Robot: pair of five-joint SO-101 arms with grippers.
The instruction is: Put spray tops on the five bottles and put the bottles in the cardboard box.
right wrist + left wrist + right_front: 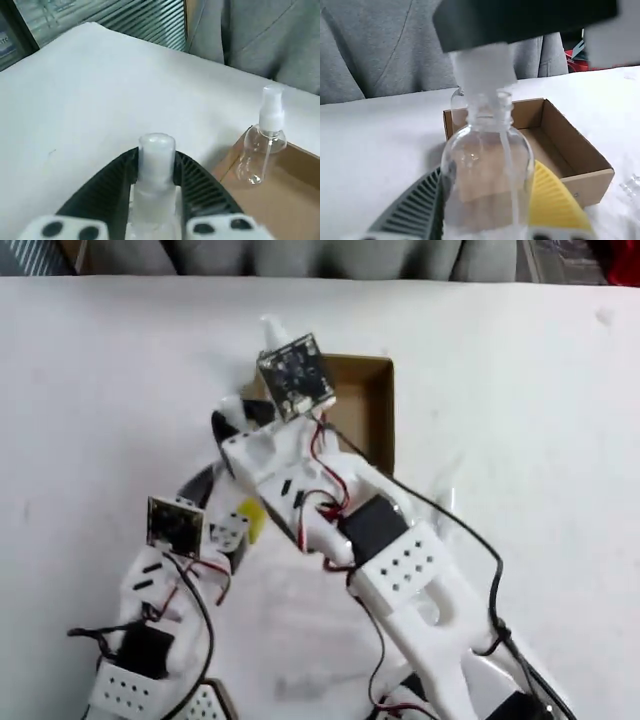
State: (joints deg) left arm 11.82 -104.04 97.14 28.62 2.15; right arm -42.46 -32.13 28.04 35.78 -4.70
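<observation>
Find the bottle (485, 175) in the left gripper (485, 202). It stands upright just beside the cardboard box (570, 145), outside it. The gripper is closed on the bottle's body, with a grey finger (415, 207) on one side and a yellow finger (552, 200) on the other.

The spray top (156, 150) is pinched between the two black fingers of the right gripper (156, 159), which has closed tight on it. It sits directly over the bottle's neck, and its thin tube hangs down inside the bottle. You cannot tell whether it is screwed on.

In the high view, the left arm (150, 620) rises from the near left corner and points its gripper toward the box. The right arm (400, 570) stretches diagonally from the near right, with its wrist tipped down over the left gripper.

The bottle is clear plastic with round shoulders and a ridged neck. The spray top is white and cylindrical. All four fingers are ribbed on their outer faces. The box is brown, open-topped and low-walled.

A second bottle (262, 150) stands upright inside a corner of the box with a white spray top fitted. The table (90, 90) is white and matte
</observation>
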